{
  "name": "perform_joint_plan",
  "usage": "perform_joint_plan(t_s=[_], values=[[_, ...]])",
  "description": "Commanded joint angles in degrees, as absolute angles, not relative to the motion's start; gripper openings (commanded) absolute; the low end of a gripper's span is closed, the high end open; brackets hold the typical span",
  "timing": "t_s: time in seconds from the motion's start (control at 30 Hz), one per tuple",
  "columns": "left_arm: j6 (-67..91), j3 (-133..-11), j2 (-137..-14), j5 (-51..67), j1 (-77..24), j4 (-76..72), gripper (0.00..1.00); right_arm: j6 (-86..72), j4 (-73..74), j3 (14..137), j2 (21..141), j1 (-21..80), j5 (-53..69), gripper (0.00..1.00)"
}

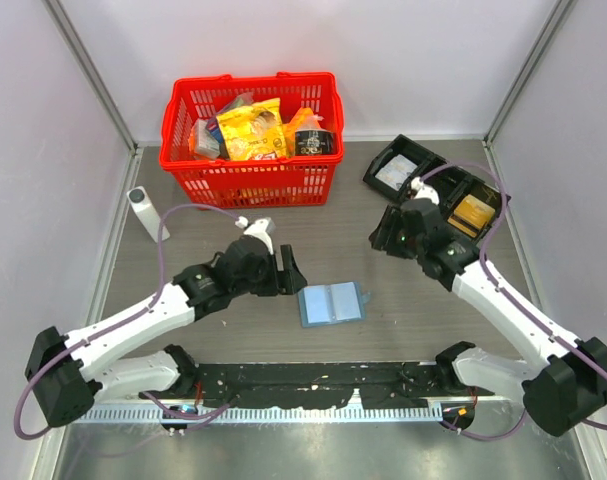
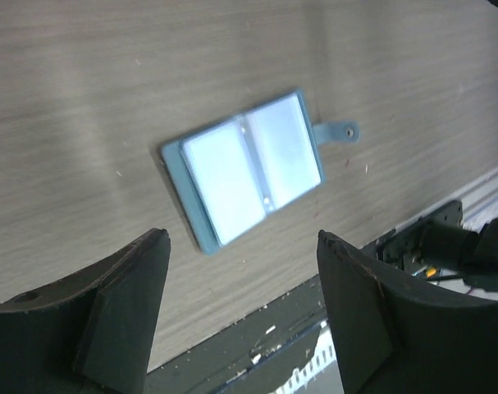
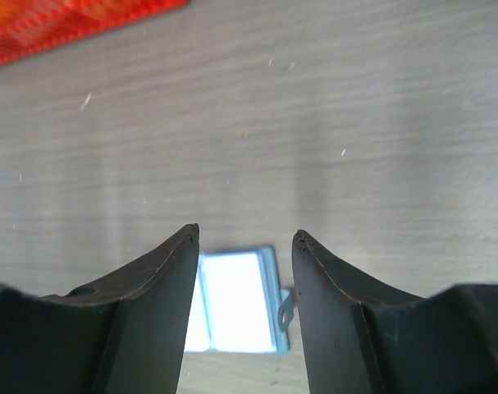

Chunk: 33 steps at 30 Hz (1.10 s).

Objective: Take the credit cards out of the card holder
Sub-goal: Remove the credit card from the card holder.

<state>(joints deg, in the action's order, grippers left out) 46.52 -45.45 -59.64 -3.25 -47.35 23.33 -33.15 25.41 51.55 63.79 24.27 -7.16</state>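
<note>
Open card holder (image 1: 331, 303) lies flat on the table (image 1: 353, 190) between the arms, left fingers (image 2: 125, 304) and right fingers (image 3: 150, 312) both spread, empty; glare hides its pockets, likely light, thin, slippery, so pinch an edge or the tab (image 2: 340, 131).

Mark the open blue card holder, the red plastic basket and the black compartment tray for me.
Open blue card holder (image 2: 255, 164): left wrist view, centre crease.
Red plastic basket (image 1: 251, 185): top view, front wall.
Black compartment tray (image 1: 411, 146): top view, far rim.
</note>
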Motion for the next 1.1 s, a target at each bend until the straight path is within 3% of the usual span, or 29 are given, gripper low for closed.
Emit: perform_joint_plan(t_s=[0.0, 0.33, 0.77, 1.07], values=[[54.0, -44.7, -63.4, -6.9, -53.1, 17.0, 0.75, -38.3, 23.9, 46.9, 59.8, 30.4, -9.9, 0.54], [57.3, -48.4, -75.5, -8.3, -59.1, 13.9, 0.62, -45.7, 15.5, 38.1, 62.2, 47.4, -21.0, 0.57], [59.0, -48.3, -88.8, -6.0, -59.3, 10.3, 0.44, -49.5, 10.9, 34.1, 73.4, 49.0, -20.3, 0.49], [63.0, -41.8, -89.6, -7.8, -59.7, 7.8, 0.39, -49.8, 9.7, 32.3, 74.1, 49.2, -17.1, 0.46]])
